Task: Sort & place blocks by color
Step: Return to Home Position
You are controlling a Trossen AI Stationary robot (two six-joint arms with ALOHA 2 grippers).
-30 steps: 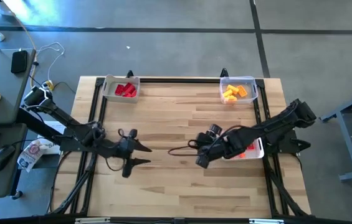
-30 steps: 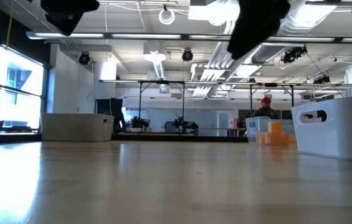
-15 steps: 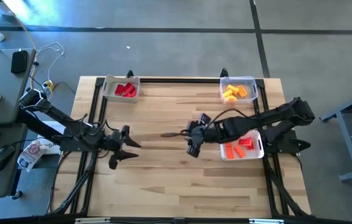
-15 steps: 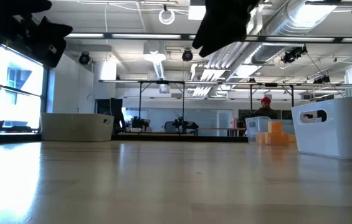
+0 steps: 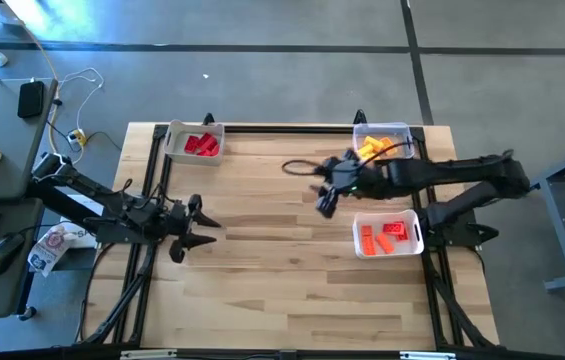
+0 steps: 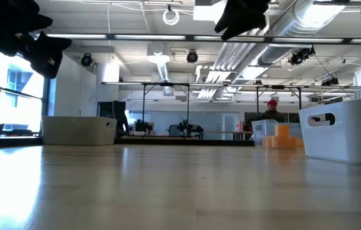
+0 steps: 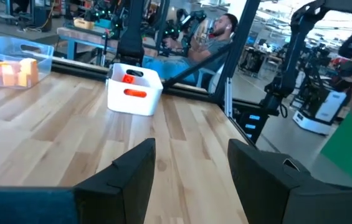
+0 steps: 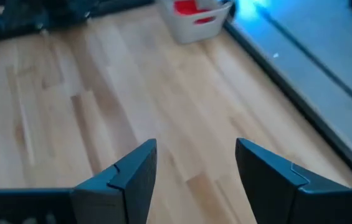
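Note:
All the blocks I can see lie in bins. Red ones point(image 5: 202, 145) fill the white bin point(image 5: 174, 150) at the far left. Yellow-orange ones point(image 5: 374, 150) sit in the clear bin point(image 5: 402, 132) at the far right, and orange-red ones point(image 5: 386, 238) in the white bin point(image 5: 414, 222) by the right edge. My left gripper point(image 5: 200, 232) stands open and empty near the table's left edge, pointing level toward the right point(image 7: 191, 162). My right gripper point(image 5: 322, 200) hangs open and empty above the boards, just left of the clear bin, tipped downward point(image 8: 194, 165).
A black frame point(image 5: 282, 127) runs along the table's far edge and down both sides. A desk with a mouse and cables point(image 5: 2, 250) stands left of the table. A seated person point(image 7: 216, 37) shows beyond the right side. The bare boards point(image 5: 282, 280) show between the arms.
My left gripper has drawn back toward the table's left edge and sunk lower, still open. My right gripper has swung from beside the right-hand white bin toward the far edge, rising as it went, and stays open. No block has moved.

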